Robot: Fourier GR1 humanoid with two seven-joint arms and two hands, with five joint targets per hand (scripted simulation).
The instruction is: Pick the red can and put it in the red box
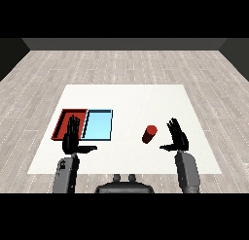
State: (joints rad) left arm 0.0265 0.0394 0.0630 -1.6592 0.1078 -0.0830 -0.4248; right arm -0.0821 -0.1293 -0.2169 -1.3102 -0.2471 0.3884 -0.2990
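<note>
Red can stands on the white counter, a little tilted, with its top leaning toward the right, and no hand is touching it. It is to the right of the two trays and well apart from them. The right hand is just beside the can on its right side, with a small gap between them; its fingers are straight and spread, pointing away from the robot, and the thumb reaches out to the left, below the can. The red tray lies at the left part of the counter, and the light blue tray lies directly at its right, the two touching side by side. The left hand is over the near edge of the red tray, partly covering the place where the two trays meet. Its fingers are also straight and apart, holding nothing, and its thumb points to the right. Both grey forearms come in from the lower corners.
</note>
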